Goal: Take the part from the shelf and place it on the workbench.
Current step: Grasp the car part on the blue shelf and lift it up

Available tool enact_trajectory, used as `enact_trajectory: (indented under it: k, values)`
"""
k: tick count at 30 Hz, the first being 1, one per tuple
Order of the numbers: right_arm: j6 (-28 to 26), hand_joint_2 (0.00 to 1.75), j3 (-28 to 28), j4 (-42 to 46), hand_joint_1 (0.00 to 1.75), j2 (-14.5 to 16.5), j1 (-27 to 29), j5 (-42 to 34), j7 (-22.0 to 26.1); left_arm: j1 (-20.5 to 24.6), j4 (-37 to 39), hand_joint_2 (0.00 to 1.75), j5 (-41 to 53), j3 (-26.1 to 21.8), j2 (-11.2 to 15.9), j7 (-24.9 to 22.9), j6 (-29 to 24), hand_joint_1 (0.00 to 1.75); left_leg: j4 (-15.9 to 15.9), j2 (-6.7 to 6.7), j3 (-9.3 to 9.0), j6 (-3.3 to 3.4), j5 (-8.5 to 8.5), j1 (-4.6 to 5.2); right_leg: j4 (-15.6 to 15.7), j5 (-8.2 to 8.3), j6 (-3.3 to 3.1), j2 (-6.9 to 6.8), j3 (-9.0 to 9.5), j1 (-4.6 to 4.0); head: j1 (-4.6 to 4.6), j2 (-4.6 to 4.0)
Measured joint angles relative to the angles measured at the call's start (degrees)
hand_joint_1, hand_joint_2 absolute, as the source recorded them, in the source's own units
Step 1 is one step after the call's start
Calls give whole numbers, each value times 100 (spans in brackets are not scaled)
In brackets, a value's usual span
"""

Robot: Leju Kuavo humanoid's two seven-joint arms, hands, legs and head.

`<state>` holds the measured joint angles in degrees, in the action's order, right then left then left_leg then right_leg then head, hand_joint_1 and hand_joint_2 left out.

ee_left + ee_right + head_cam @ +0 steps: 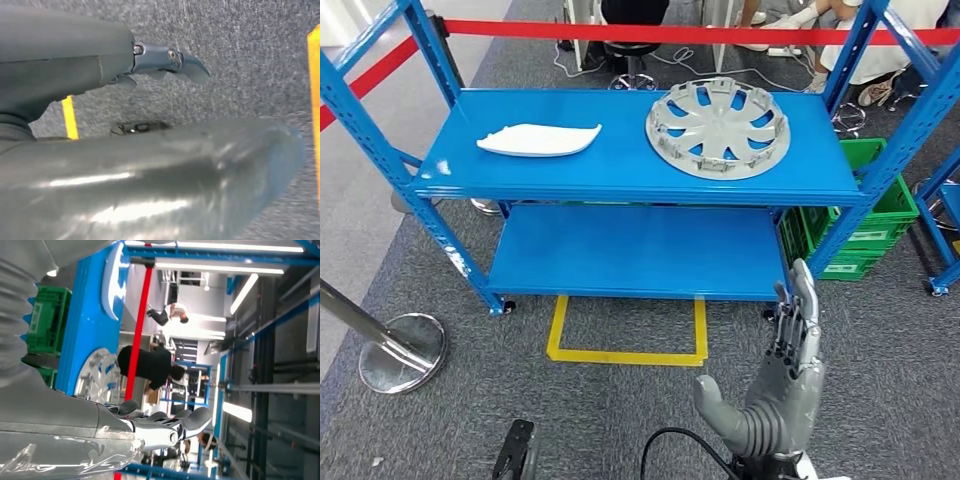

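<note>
**Right hand raised and empty before the shelf; both parts lie on the top board**

The blue shelf (pixel 637 160) stands across the head view on grey carpet, with a red barrier tape (pixel 682 33) stretched behind it. On its top board, toward the right, lies the grey hubcap (pixel 718 127), flat and face down. Well apart from it, toward the left on the same board, lies the white part (pixel 539 139), a long, curved, pointed piece. The lower board is bare blue. A green crate (pixel 863 220) sits on the floor behind the shelf's right post, and a yellow floor mark (pixel 628 350) lies just in front of the shelf.

The right hand (pixel 773 385) is lifted in front of the shelf's lower right corner, fingers extended upward and thumb spread to the side; it holds nothing and touches nothing.

The left hand (pixel 170 60) hangs over the carpet, one dark finger stretched out straight, nothing in it.
</note>
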<state>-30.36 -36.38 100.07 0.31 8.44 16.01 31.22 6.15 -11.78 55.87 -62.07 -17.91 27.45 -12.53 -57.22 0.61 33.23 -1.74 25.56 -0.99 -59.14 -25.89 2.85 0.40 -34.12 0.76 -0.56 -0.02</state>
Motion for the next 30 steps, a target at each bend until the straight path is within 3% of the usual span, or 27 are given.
enact_trajectory:
  k: [2,5,6,7,8,10,12,16,18,20,21,22,23,25,26,28,30]
  values:
    - [0,0,-2,-42,0,0,-21,7,9,0,0,0,-74,-51,-3,98,81,0,27,1,-13,72,-23,-13,-232,-167,53,-7,-102,10,31,0]
    - [-16,0,-5,-95,0,0,-36,10,71,-2,0,0,-193,-135,-6,330,212,0,31,-3,-18,125,-22,2,-1305,-687,84,-8,-600,11,70,0]
    - [-26,0,-6,-109,0,0,-38,11,92,-5,0,0,-218,-158,-6,431,243,0,30,-2,-21,131,-19,9,-1543,-746,85,-8,-714,10,70,0]
    - [-36,0,-6,-121,0,0,-39,13,109,-7,0,0,-232,-175,-7,518,266,0,29,1,-28,133,-15,15,-1561,-691,81,-8,-722,10,71,0]
    - [-39,0,-6,-131,0,0,-42,14,119,-7,0,0,-241,-191,-8,571,279,0,29,8,-41,130,-10,15,-1331,-530,71,-8,-608,11,70,0]
    - [-49,0,-7,-143,0,0,-47,41,132,-6,0,0,-256,-219,-11,613,284,0,21,25,-67,99,11,25,-525,-169,47,-6,-193,7,73,0]
    - [-105,0,-11,-155,0,0,-56,182,124,-4,0,0,-270,-240,-8,622,235,0,14,39,-73,43,20,43,-44,-30,2,7,53,-3,67,0]
    - [-237,0,-37,-178,0,0,-78,481,71,0,0,0,-185,-261,-1,559,71,0,-31,30,-37,-85,73,30,18,-10,-136,15,54,-8,53,0]
    - [-231,0,-53,-192,0,-1,-90,455,66,1,0,0,-103,-259,6,581,78,0,-510,11,188,-133,374,29,37,1,-189,-2,57,11,28,0]
    - [-221,0,-61,-216,0,-2,-101,428,63,-8,0,0,-64,-258,13,585,131,0,-1278,5,559,-156,717,29,36,-4,-209,-14,51,10,13,0]
    - [-216,0,-63,-231,0,-2,-110,431,60,-14,0,0,-52,-258,16,564,179,0,-1516,5,679,-160,765,28,36,-6,-212,-15,51,9,12,0]
    - [-209,0,-66,-248,0,-3,-122,439,56,-18,0,0,-35,-257,21,536,238,0,-1558,4,708,-160,704,27,36,-7,-212,-14,53,10,11,0]
    - [-196,0,-72,-266,0,-3,-134,451,50,-20,0,0,-13,-253,27,503,314,0,-1359,2,619,-158,536,23,35,-10,-208,-11,60,14,10,0]
    - [-158,0,-87,-297,0,-4,-162,476,39,-18,0,0,26,-238,40,431,484,0,-601,-14,250,-159,150,13,24,-23,-169,0,73,9,1,0]
    - [-138,0,-94,-312,0,-5,-175,483,34,-14,0,0,35,-230,44,396,561,0,-279,-13,94,-141,42,10,16,-30,-137,7,71,-2,-6,1]
    - [-105,0,-103,-341,0,-7,-201,490,32,-17,0,0,37,-222,48,344,652,0,-15,-6,-18,-78,12,18,22,-24,-65,16,62,-24,-4,1]
    - [-84,0,-111,-371,0,-9,-224,497,32,-30,0,0,49,-219,54,304,706,0,0,3,-10,16,4,20,36,-26,2,12,58,-8,10,1]
